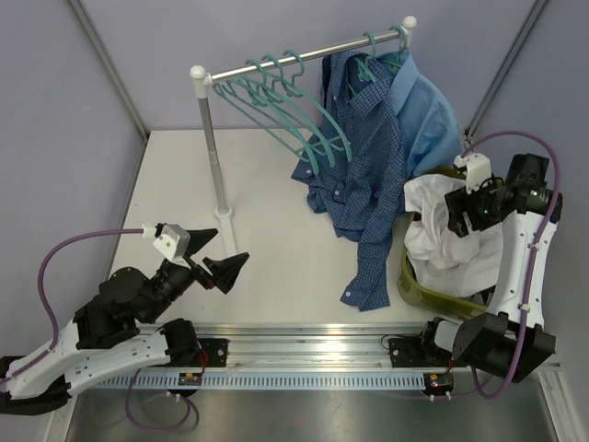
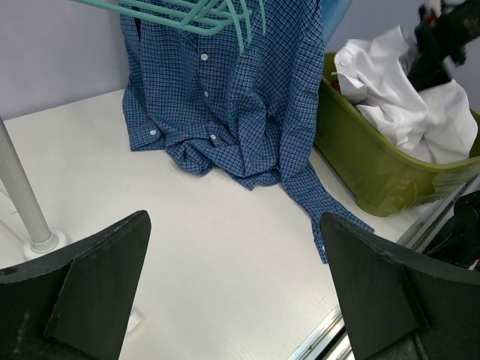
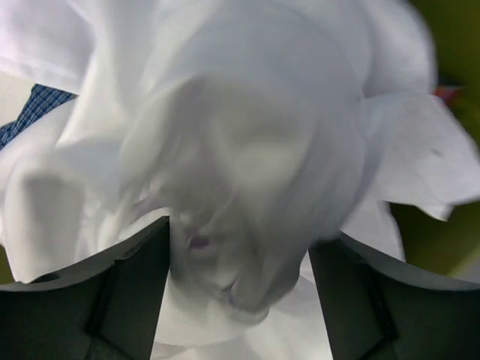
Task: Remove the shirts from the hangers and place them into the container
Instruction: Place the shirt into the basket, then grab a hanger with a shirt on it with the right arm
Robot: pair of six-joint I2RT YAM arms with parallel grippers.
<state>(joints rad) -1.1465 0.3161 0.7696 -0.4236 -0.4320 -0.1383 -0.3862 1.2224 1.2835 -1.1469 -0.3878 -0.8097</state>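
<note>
Right pincer (image 3: 240, 247): fingers apart, white shirt (image 3: 247, 135) bunched loose between them. It looks released, not clamped. That shirt is in the basket (image 2: 367, 172) but heaped above the rim, with one fold over the basket's left wall.

Risk 1: cloth snags a finger on lift-out and comes out of the basket with it.

Risk 2: the heap is too tall, so the next shirt slides off unless it's pressed down.

Check shirt (image 1: 368, 184) hangs from the rail (image 1: 304, 57) behind the basket. Its tail and one sleeve are pooled on the desk (image 1: 258, 203) just left of the basket, cuff near the front edge. A careless tug sends the sleeve over that edge, or hooks the empty hangers (image 1: 285, 101) crowding it.

Light blue shirt (image 1: 433, 110) also hangs behind the basket.

Left pincer (image 2: 234, 221): spread wide, empty, well left of the basket.
</note>
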